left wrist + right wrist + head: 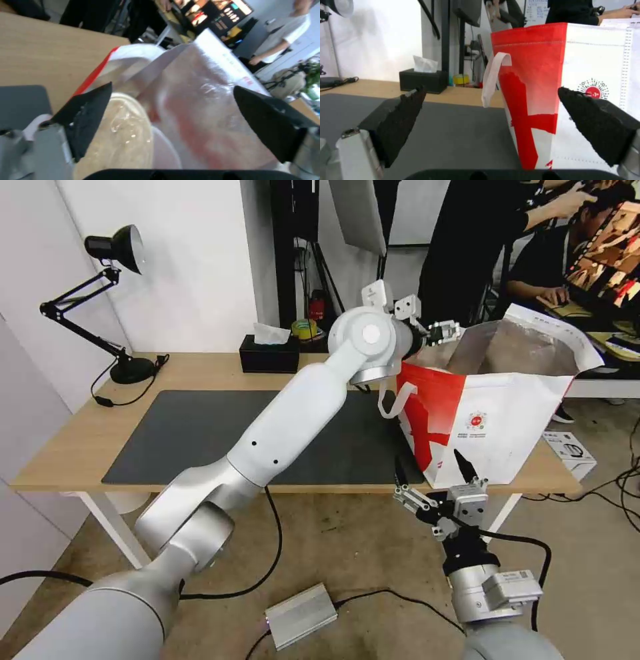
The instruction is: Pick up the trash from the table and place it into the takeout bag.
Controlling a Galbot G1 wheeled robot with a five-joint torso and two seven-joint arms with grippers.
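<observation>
Fingers [86,117] spread above takeout bag [206,105] rim

Left arm stretched forward, left hand [445,331] spread open, right hand [435,473] low, fingers apart

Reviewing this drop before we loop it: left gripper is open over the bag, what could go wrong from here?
1. The left gripper sits up at the takeout bag mouth; pulling away could snag the foil lining or the white strap handle.
2. The bag stands at the table front edge, so a tug may tip it off.
3. The right gripper waits open near the bag's front.
</observation>
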